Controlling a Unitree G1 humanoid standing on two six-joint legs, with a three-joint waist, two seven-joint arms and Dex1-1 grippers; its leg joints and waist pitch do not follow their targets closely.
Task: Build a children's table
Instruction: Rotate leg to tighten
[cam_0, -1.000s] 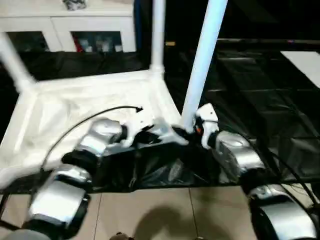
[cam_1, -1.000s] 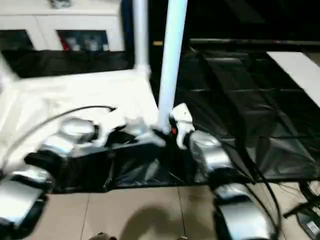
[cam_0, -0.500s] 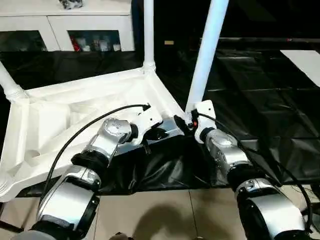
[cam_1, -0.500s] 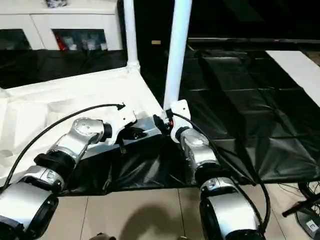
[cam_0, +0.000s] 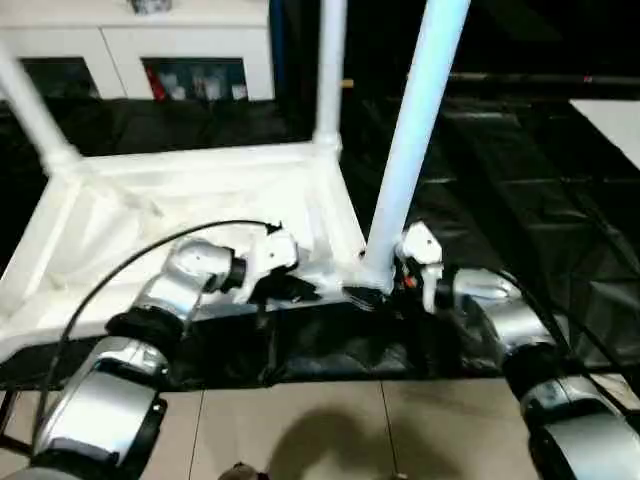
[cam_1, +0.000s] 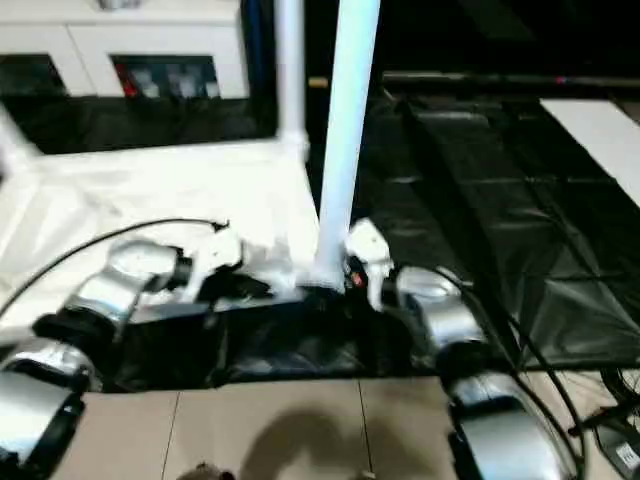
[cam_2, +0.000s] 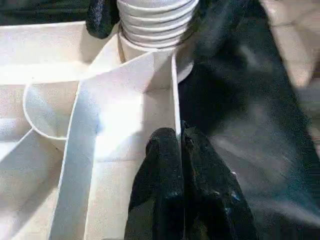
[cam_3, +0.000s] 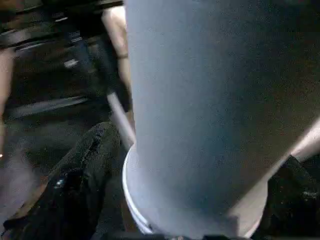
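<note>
Left eye view: the white tabletop (cam_0: 150, 215) lies upside down on black sheeting (cam_0: 520, 170), three legs standing in its corners. The left pincer (cam_2: 181, 145), fingers closed, grips the thin wall of the rim. The right pincer (cam_3: 185, 200) straddles the near leg (cam_0: 410, 150) at its base, fingers spread wide

This looks like an indoor robot test room or lab rather than a home. The work surface is draped in crinkled black plastic sheeting (cam_0: 520, 180), and the floor (cam_0: 300, 430) below is pale beige tile. Against the back wall stands a white cabinet (cam_0: 150, 50) with open compartments holding small items too blurred to name. Loose black cables and some gear lie on the floor (cam_1: 610, 430) to one side.
</note>
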